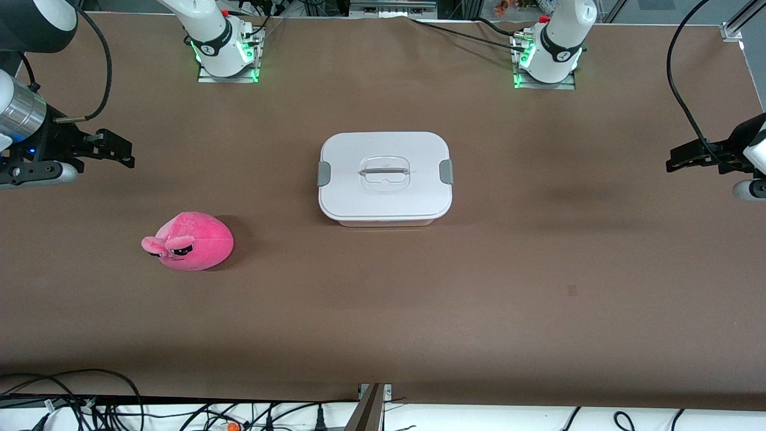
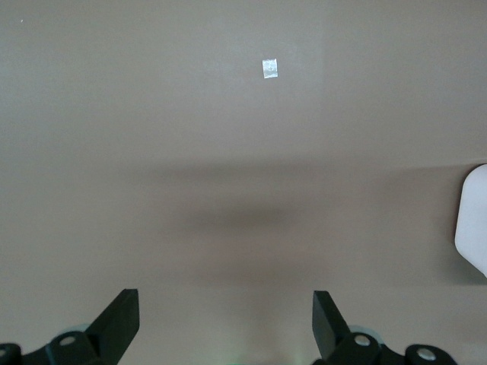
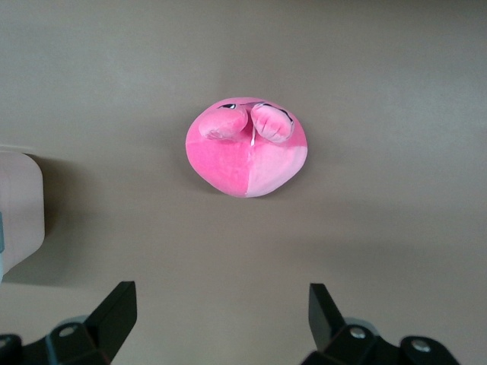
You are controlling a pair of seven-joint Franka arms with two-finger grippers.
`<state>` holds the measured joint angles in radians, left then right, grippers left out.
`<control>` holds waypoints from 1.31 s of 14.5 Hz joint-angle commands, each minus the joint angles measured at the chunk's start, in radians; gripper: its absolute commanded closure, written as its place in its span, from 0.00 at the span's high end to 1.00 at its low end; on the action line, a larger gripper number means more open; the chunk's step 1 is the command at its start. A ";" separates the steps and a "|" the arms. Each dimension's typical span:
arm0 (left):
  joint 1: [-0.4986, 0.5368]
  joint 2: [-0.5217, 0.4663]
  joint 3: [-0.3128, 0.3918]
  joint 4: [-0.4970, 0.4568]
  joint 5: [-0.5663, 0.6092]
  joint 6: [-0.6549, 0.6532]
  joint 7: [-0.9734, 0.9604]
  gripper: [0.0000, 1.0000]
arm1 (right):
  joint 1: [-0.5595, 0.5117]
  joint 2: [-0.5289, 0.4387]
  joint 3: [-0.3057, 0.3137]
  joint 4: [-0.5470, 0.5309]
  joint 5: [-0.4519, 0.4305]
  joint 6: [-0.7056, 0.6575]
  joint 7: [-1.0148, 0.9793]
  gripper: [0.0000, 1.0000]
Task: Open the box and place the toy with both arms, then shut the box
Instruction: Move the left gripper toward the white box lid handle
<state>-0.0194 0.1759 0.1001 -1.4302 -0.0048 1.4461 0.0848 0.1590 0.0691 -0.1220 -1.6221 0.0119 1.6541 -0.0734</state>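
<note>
The box [image 1: 385,197] stands shut in the middle of the table, its white lid held by a grey clip [image 1: 324,173] at one end and another [image 1: 446,172] at the other. The hot-pink toy [image 1: 190,242] lies on the table toward the right arm's end, nearer the front camera than the box. My right gripper [image 1: 115,149] hangs open and empty over the table at that end; its wrist view shows the toy [image 3: 247,148] ahead of the open gripper [image 3: 222,319] and a corner of the box [image 3: 19,205]. My left gripper [image 1: 688,158] hangs open and empty at the left arm's end, seen as [image 2: 226,323] with an edge of the box [image 2: 473,220].
A small tape mark [image 1: 572,290] lies on the brown table cover toward the left arm's end; the same tape mark [image 2: 269,68] shows ahead in the left wrist view. Loose cables [image 1: 90,407] run along the table's front edge. The arm bases [image 1: 224,48] [image 1: 547,54] stand along the back.
</note>
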 commanded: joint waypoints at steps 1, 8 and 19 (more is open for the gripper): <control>-0.002 0.014 0.003 0.037 -0.009 -0.024 -0.010 1.00 | 0.001 0.005 0.002 0.021 -0.004 -0.019 0.011 1.00; -0.004 0.014 0.001 0.036 -0.014 -0.024 -0.010 1.00 | 0.001 0.006 0.002 0.022 -0.004 -0.019 0.011 1.00; -0.059 0.016 -0.089 0.036 -0.015 -0.024 -0.007 1.00 | 0.001 0.006 0.002 0.022 -0.004 -0.019 0.011 1.00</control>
<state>-0.0402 0.1766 0.0209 -1.4289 -0.0050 1.4461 0.0848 0.1590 0.0691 -0.1220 -1.6221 0.0119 1.6541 -0.0733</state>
